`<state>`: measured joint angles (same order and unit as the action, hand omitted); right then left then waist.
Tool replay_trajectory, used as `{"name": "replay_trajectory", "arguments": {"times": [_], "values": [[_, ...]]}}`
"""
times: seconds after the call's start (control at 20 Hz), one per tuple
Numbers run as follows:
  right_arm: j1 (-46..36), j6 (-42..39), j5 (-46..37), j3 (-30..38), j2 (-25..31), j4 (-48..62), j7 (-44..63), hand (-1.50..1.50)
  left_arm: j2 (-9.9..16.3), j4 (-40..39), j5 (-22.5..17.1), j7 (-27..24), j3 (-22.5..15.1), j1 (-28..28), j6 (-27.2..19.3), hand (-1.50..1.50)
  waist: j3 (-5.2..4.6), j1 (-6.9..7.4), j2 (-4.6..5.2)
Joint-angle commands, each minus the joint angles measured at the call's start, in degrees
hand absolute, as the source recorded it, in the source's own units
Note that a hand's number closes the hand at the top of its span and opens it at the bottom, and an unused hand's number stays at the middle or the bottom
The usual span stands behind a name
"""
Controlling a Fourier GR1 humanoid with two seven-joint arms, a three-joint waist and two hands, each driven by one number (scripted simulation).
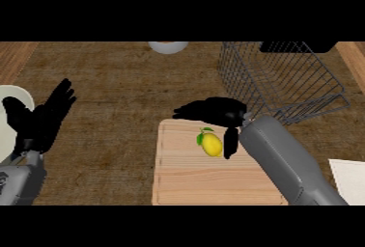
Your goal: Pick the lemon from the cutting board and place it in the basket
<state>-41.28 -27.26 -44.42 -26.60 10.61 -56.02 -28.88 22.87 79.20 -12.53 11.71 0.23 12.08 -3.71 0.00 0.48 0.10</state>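
A yellow lemon [211, 144] with a small green leaf lies on the pale wooden cutting board [200, 183], near its far edge. My right hand [214, 111] hovers over the board's far edge, just beyond the lemon, fingers spread toward the left and the thumb hanging down beside the lemon's right side. Nothing is held in it. The wire basket [285, 77] stands at the back right, close to the right wrist. At the left edge my left hand [43, 118] rests open, fingers up.
A pale plate [16, 103] shows at the left edge, partly behind the left hand. A white round object [168, 47] sits at the back centre. A white sheet [351, 176] lies at the right edge. Brown counter stretches between board and left hand.
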Motion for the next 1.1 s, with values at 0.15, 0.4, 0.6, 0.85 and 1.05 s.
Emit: {"name": "replay_trajectory", "arguments": {"times": [0.15,0.4,0.6,0.85,1.05], "values": [[-2.8,-0.3,-3.8,4.4,-0.4,5.4,-5.9,-1.50,-1.7,-0.6,1.0,-0.6,2.5,-0.5,1.8,0.00,0.00,-0.05,-0.04],[0.8,-2.4,-4.3,4.3,0.8,4.4,-10.1,-1.50,-3.1,-1.0,4.2,0.3,1.7,1.2,0.5,0.00,0.01,-0.25,-0.03],[0.0,-2.8,-5.2,4.6,0.7,4.3,-12.0,-1.50,-3.3,2.2,3.9,2.0,2.4,-1.1,1.6,0.00,0.00,-0.19,-0.09],[2.0,1.4,-8.5,3.7,0.0,5.6,-12.6,-1.50,-3.4,6.1,3.5,3.2,3.7,-3.6,2.9,0.00,0.01,0.00,-0.10],[6.7,4.0,-10.8,3.3,0.5,2.3,-11.9,-1.50,-3.7,0.5,4.4,1.1,5.0,-1.0,4.5,0.00,0.00,-0.38,-0.12]]}}
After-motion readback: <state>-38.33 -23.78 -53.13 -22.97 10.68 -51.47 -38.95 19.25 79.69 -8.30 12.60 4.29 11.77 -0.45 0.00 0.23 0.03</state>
